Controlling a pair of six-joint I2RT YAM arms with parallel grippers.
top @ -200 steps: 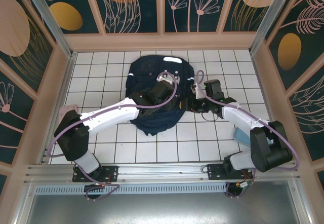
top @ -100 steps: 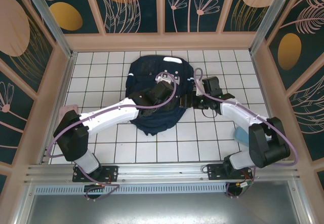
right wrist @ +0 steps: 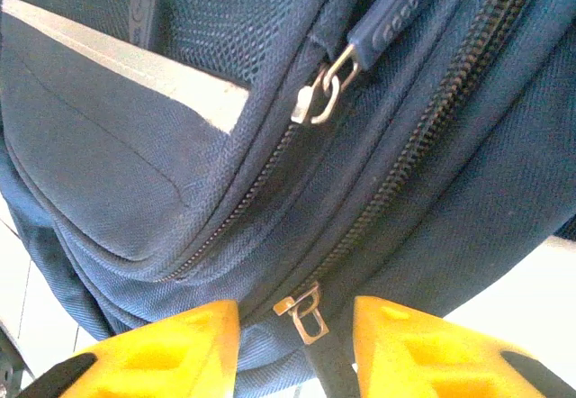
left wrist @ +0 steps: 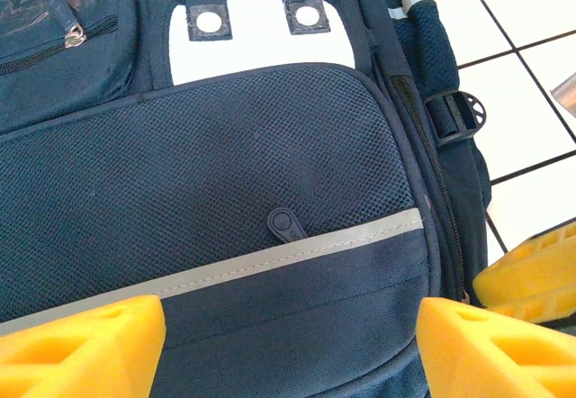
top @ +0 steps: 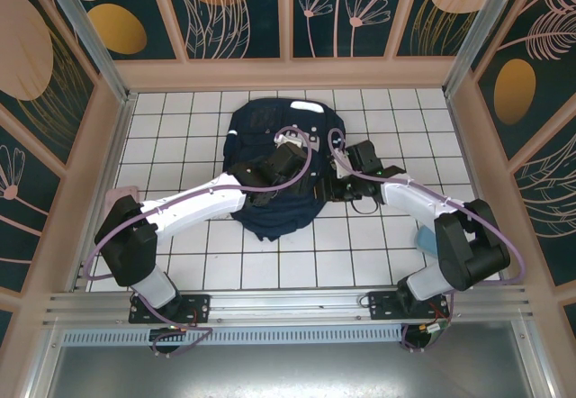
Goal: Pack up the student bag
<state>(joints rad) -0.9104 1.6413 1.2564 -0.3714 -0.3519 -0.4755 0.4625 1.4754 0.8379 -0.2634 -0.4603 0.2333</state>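
- Left gripper [left wrist: 288, 348]: we see its jaws standing wide apart with nothing between them. It hangs over the front pocket of the student bag [top: 261, 128], just below the grey stripe [left wrist: 270, 263]. We cannot tell whether the fingertips touch the fabric.
- Right gripper [right wrist: 297, 348]: the jaws are about half open, at the bag's right edge. A small metal zip pull [right wrist: 303, 312] sits in the gap between the fingers. We cannot tell whether either pad touches it, and it does not look pinched.
- The bag lies flat, front side up, on the white tiled table [top: 180, 236], in the middle towards the far wall. A white patch [left wrist: 261, 47] sits above the mesh pocket.
- Both zip lines in the right wrist view are closed, so the contents are hidden.
- Left arm [top: 198, 204]: it stretches from the near-left base diagonally across to the bag, with its wrist over the lower half.
- Right arm [top: 423, 204]: its elbow is out to the right and its forearm reaches left, ending at the bag's right side.
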